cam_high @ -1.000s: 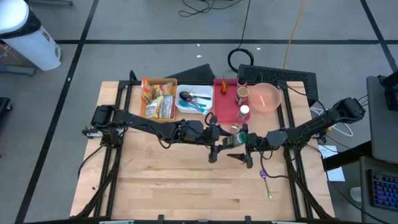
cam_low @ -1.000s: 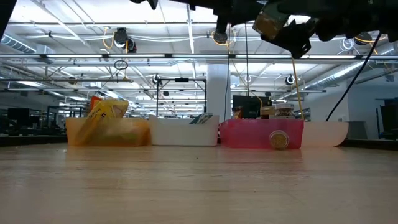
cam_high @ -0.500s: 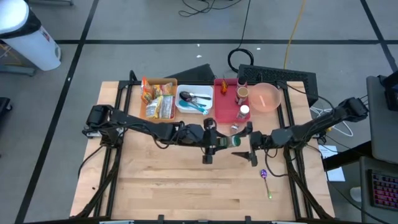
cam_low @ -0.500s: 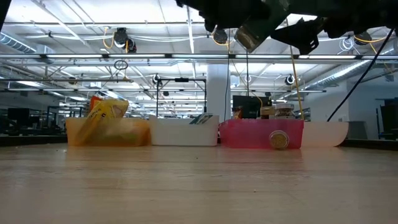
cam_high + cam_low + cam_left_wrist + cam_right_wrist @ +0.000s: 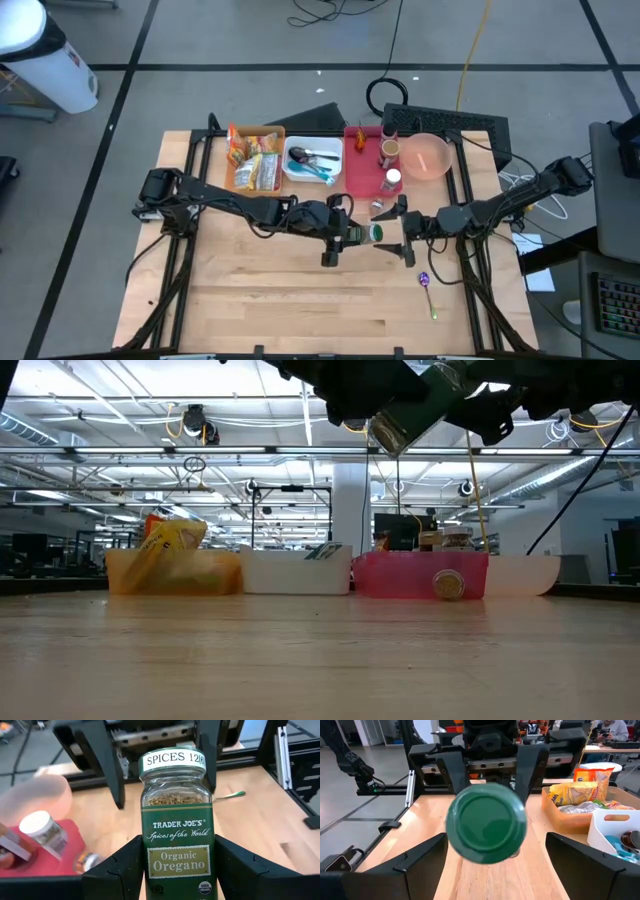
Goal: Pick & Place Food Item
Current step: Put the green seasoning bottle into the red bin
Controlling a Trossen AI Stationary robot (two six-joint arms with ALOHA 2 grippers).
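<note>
Left gripper: over the middle of the desk, fingers clamped on either side of the jar body, holding it clear of the wood.

Jar: glass spice jar with green lid and green "Organic Oregano" label, dried herb visible inside; lies roughly level in the air between the two grippers, lid end toward the right gripper. High in the low view, tilted.

Right gripper: just beside the jar's lid end, fingers spread wide apart, not touching the green lid.

Desk: light wooden tabletop in a black frame.

Far edge, left to right: orange plastic bin with yellow snack packets; white bin with spoons and a blue utensil; red tray with small spice jars, one white-capped; translucent pink bowl.

Near right corner: small purple-and-green item lying on the wood, too small to tell what it is.
</note>
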